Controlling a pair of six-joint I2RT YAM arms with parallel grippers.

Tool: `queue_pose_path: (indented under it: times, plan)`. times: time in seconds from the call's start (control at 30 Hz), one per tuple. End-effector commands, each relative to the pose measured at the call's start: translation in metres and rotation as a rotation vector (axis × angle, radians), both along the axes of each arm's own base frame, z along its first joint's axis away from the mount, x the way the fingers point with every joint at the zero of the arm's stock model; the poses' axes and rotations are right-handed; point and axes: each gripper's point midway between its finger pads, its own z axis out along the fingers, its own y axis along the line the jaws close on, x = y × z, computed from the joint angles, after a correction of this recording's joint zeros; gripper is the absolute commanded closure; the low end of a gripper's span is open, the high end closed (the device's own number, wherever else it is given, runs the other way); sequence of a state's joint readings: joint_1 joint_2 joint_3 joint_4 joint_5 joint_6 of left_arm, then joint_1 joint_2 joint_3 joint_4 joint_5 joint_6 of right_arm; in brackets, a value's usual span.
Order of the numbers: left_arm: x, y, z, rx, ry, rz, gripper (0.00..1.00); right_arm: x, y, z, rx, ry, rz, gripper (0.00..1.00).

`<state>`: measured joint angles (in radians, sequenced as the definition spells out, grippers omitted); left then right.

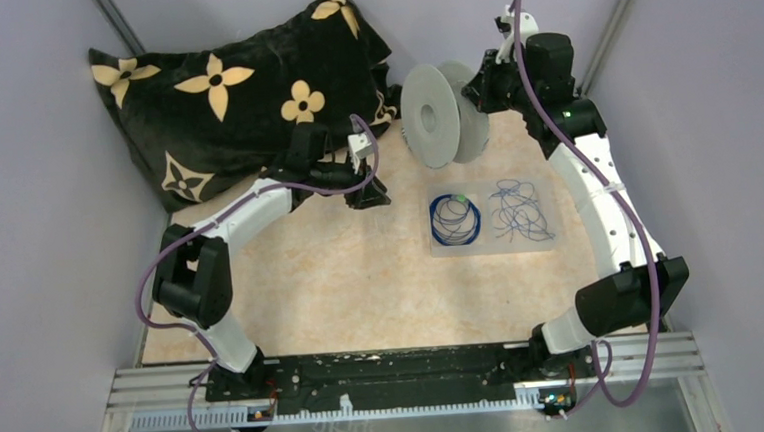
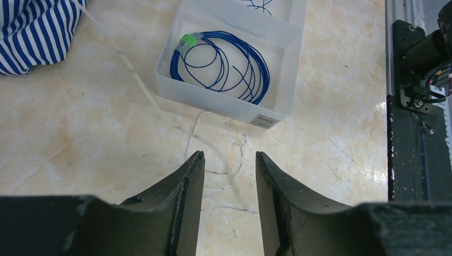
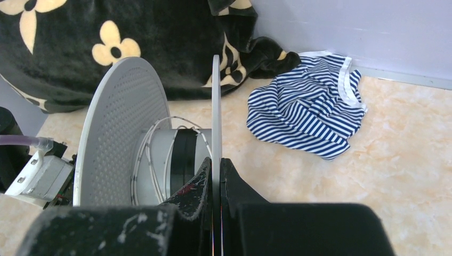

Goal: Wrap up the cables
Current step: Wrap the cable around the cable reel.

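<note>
A dark blue cable coil (image 2: 224, 66) with a green bit lies in a clear tray (image 2: 224, 102); in the top view the coil (image 1: 455, 218) sits left of a loose blue tangle (image 1: 520, 211). A thin whitish cable (image 2: 190, 136) trails over the table and loops below my left gripper (image 2: 230, 156), which is open with nothing between its fingers. My left gripper (image 1: 369, 192) hovers left of the tray. My right gripper (image 3: 216, 161) is shut on a flange of the pale spool (image 3: 120, 122), whose hub carries a few whitish turns (image 3: 152, 154). The spool (image 1: 442, 112) is held up in the air towards the back.
A black flowered cushion (image 1: 240, 94) fills the back left. A blue-and-white striped cloth (image 3: 306, 112) lies behind the spool near the back wall. Purple walls close in on both sides. The arms' mounting rail (image 1: 407, 370) runs along the near edge.
</note>
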<state>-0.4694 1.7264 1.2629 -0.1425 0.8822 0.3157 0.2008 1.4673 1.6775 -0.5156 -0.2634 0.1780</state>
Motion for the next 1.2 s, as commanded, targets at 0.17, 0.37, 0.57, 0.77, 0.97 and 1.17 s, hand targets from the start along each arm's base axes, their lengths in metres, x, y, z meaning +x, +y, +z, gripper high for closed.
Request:
queue_pose_path:
  times: [0.17, 0.37, 0.57, 0.77, 0.97, 1.17]
  plan:
    - [-0.013, 0.001, -0.005, -0.008, 0.007, -0.05, 0.33, -0.017, -0.006, 0.075, 0.01, -0.224, -0.001, 1.0]
    - [-0.001, 0.009, -0.002, 0.021, -0.063, 0.001, 0.27, -0.022, -0.005, 0.074, -0.011, -0.223, 0.021, 1.0]
    - [0.02, 0.021, 0.01, 0.032, -0.155, 0.069, 0.26, -0.034, 0.008, 0.073, -0.027, -0.226, 0.127, 1.0]
    - [0.044, 0.033, 0.022, -0.007, -0.184, 0.145, 0.26, -0.054, 0.029, 0.083, 0.015, -0.232, 0.277, 1.0]
    - [0.065, 0.04, 0.015, -0.049, -0.165, 0.145, 0.26, -0.077, 0.047, 0.101, 0.094, -0.224, 0.407, 1.0]
    - [0.074, 0.038, 0.006, -0.072, -0.185, 0.084, 0.24, -0.098, 0.056, 0.119, 0.138, -0.222, 0.49, 1.0]
